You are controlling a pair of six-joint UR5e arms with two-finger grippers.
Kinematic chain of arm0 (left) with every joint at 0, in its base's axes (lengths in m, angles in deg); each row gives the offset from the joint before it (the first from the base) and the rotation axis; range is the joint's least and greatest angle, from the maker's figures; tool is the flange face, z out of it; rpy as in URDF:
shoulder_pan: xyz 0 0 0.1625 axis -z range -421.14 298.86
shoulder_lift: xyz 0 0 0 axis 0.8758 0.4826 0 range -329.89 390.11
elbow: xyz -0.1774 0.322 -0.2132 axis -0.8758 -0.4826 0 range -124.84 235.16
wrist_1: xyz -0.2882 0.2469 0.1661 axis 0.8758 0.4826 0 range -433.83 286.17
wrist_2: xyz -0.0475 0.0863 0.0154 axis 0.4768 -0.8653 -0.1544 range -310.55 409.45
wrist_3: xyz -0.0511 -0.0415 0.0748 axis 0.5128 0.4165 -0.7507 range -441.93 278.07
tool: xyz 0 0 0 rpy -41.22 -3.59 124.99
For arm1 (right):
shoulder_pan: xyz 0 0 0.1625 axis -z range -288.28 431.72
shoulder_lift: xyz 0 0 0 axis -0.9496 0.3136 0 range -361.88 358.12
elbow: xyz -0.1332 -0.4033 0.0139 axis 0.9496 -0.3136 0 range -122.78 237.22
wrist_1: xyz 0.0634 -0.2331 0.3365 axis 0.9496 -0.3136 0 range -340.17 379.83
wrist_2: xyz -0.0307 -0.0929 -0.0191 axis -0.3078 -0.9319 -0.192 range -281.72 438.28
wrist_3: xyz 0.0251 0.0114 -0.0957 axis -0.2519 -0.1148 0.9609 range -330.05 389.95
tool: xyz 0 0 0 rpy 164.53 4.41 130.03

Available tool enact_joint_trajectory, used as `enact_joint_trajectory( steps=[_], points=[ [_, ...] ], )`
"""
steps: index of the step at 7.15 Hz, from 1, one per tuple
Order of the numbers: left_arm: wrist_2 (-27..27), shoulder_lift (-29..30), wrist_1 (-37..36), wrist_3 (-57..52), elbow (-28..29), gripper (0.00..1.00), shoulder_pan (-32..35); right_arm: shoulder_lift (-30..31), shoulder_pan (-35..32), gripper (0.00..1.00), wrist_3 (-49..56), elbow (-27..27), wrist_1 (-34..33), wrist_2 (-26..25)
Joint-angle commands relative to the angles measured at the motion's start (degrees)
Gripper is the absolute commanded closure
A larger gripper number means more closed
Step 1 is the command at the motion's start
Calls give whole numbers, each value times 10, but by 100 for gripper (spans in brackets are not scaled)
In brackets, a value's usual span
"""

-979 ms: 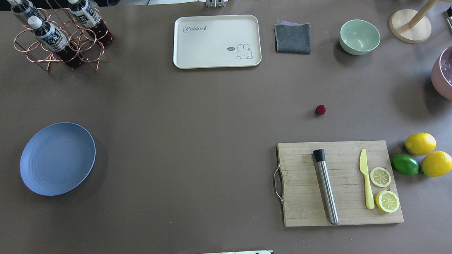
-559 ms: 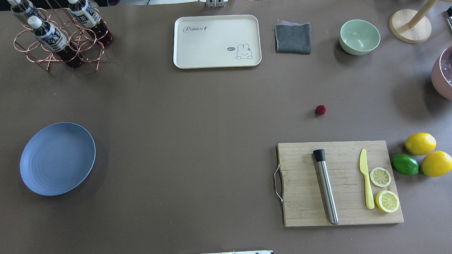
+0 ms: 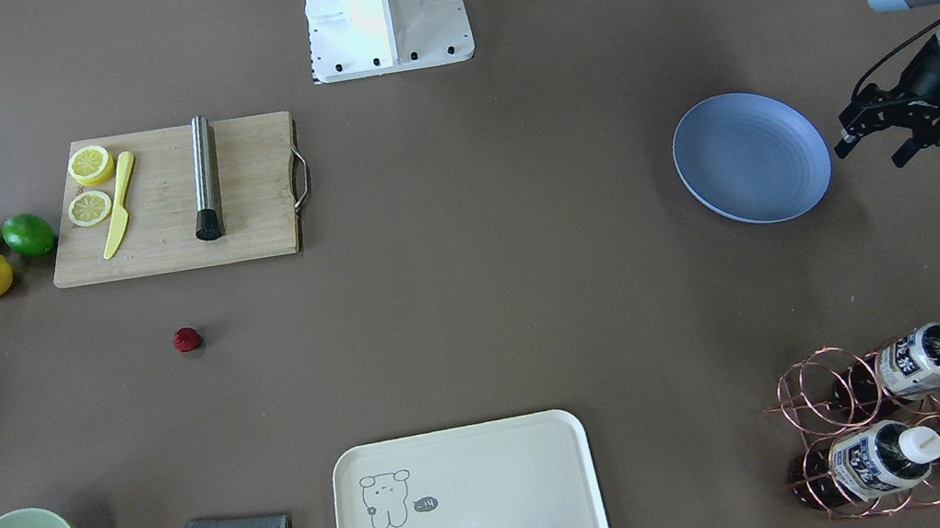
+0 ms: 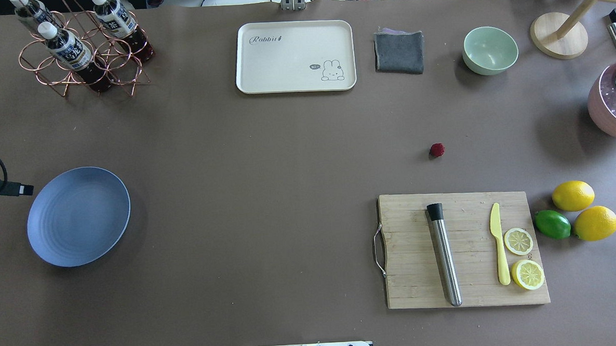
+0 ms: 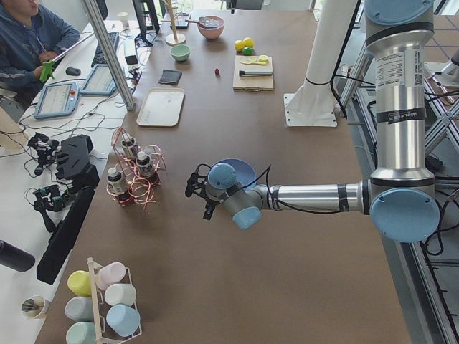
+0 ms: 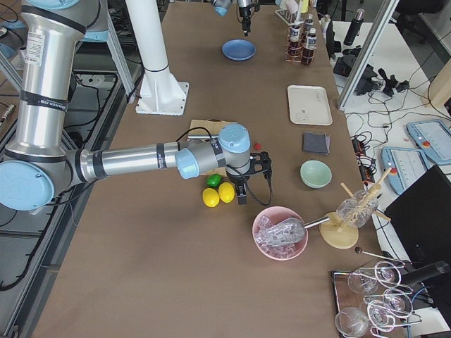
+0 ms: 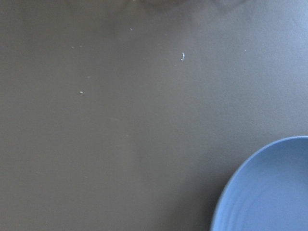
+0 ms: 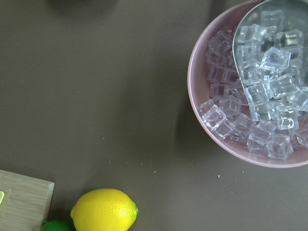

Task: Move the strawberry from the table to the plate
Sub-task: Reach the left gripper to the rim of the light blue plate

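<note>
The strawberry [image 4: 437,149] [image 3: 186,340] is a small dark-red berry lying on the bare table [image 4: 266,159], beyond the cutting board's far edge. The blue plate [image 4: 78,216] [image 3: 750,157] rests empty at the table's left side. My left gripper [image 3: 871,151] hovers just outside the plate's outer rim, open and holding nothing; only its tip [image 4: 23,189] enters the overhead view. The left wrist view shows the plate's edge [image 7: 269,192]. My right gripper [image 6: 243,189] shows only in the exterior right view, above the table between the lemons and the ice bowl; it is open.
A wooden cutting board [image 4: 410,241] carries a steel muddler, a yellow knife and lemon slices. Two lemons [image 4: 573,195] and a lime lie to its right. A pink bowl of ice [image 8: 202,96], a green bowl [image 4: 490,49], a grey cloth, a cream tray [image 4: 282,59] and a bottle rack [image 4: 84,53] line the far side.
The left gripper's tip and its cable have come into the overhead view at the left edge, beside the plate. The strawberry and everything else have stayed put.
</note>
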Motion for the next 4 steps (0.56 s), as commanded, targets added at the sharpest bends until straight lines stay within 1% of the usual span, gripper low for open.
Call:
enact_joint_trajectory(
  steps=[1,2,3,4],
  points=[
    [-38,0,40,42,5,2,-48,1,6,0,-15,-2,16,0],
    [-41,0,41,42,5,7,-54,2,6,0,-15,-2,16,0],
    [-46,0,41,42,8,22,-54,2,6,0,-15,-3,16,0],
    [-45,0,40,38,11,50,-54,2,6,0,-15,-3,16,0]
  ],
)
